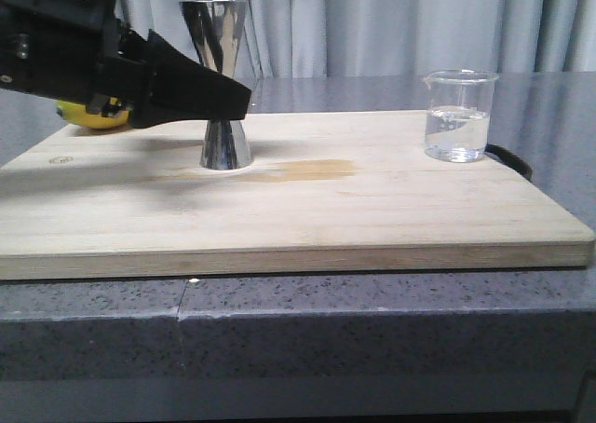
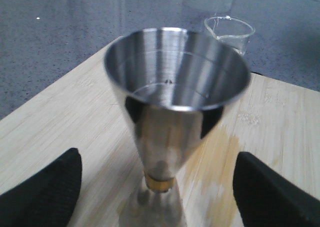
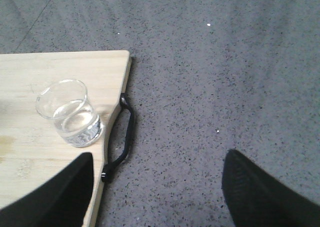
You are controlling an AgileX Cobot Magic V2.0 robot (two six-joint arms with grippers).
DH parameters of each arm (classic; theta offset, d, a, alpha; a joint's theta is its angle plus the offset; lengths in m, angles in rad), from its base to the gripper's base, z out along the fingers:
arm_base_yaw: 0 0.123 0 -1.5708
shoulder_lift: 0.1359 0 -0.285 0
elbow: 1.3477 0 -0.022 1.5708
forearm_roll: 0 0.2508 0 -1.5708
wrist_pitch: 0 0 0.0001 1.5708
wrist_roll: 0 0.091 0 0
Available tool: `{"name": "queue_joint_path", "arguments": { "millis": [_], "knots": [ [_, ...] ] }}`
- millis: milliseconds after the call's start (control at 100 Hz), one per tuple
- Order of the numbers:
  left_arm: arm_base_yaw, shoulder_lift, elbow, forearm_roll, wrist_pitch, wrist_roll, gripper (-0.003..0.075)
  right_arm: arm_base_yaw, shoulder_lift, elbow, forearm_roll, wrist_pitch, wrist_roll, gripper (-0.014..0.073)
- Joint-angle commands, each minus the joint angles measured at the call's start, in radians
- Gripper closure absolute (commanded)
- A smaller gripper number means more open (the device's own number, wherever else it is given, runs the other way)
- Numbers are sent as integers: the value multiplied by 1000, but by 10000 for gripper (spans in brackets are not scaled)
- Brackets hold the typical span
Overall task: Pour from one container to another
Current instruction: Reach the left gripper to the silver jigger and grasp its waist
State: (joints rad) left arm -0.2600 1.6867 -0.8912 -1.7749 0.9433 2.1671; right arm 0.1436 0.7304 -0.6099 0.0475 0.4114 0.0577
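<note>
The steel hourglass jigger [image 1: 222, 88] stands upright on the wooden board [image 1: 279, 209], left of middle, with its brass waist band [image 2: 160, 183] between the wide-apart fingers of my open left gripper [image 2: 157, 197], which touch nothing. In the front view the left gripper [image 1: 223, 97] crosses in front of the jigger's waist. The clear glass beaker [image 1: 458, 115] holds some clear liquid and stands near the board's right end. My right gripper [image 3: 157, 192] is open above the counter beside the board, with the beaker [image 3: 70, 113] off to one side. The right gripper does not show in the front view.
A yellow object [image 1: 93, 115] lies behind the left arm at the board's far left. A wet stain [image 1: 307, 170] marks the board beside the jigger. A black handle [image 3: 122, 137] sits on the board's right edge. Grey speckled counter [image 3: 225, 77] surrounds the board.
</note>
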Motion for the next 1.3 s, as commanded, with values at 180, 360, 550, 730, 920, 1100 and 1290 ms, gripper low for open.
{"name": "queue_joint_path", "arguments": {
  "millis": [180,360,550,730,920,1100,1290],
  "knots": [
    [-32,35,-78,-67,58,0,195,2,1,-39,-10,-86,-13,109],
    [-32,37,-78,-67,56,0,267,2,1,-39,-10,-91,-13,109],
    [-32,37,-78,-67,56,0,281,2,1,-39,-10,-93,-13,109],
    [-32,37,-78,-67,58,0,282,2,1,-39,-10,-93,-13,109],
    [-32,37,-78,-67,70,0,409,2,1,-39,-10,-93,-13,109],
    [-32,37,-78,-67,121,0,611,2,1,-39,-10,-93,-13,109],
    [-32,37,-78,-67,175,-2,740,2,1,-33,-10,-95,-13,109]
  ]
}}
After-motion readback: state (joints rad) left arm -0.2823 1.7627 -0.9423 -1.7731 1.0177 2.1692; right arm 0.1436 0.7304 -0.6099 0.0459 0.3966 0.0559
